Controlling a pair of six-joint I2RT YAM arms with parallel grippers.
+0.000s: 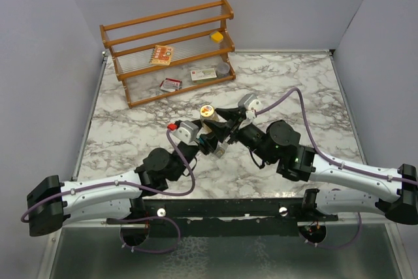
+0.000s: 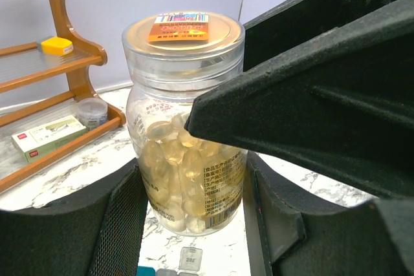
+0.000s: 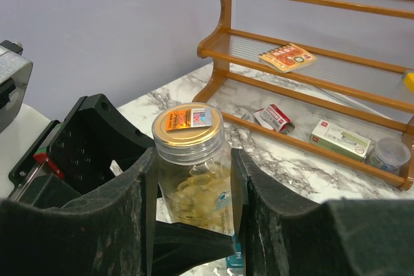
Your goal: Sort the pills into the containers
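**Two grippers close on one pill bottle above mid-table**

A clear pill bottle (image 2: 184,153) is held upright well above the marble table (image 1: 130,135), near its middle and well in front of the wooden rack (image 1: 168,50). It is filled with pale yellow capsules, and its clear lid, carrying an orange label, is on.

The left gripper (image 2: 194,218) is pinched on the bottle's lower part, one pad against each side. The right gripper (image 3: 194,179) comes from the opposite side and clamps the bottle higher up, just below the lid, with its fingers pressed to both sides of the shoulder. In the left wrist view, one of its black fingers crosses in front of the bottle.

The containers (image 2: 189,258) lie flat on the marble well below the bottle and the left gripper's fingers. Only one grey square and a teal-blue corner show at the picture's lower edge, so the rest of the strip cannot be made out.

On the rack sit a flat orange packet (image 3: 288,57), a red-and-white packet (image 3: 275,117), a white box (image 3: 339,139), a small round tub (image 3: 388,153) and a yellow block (image 1: 216,36).
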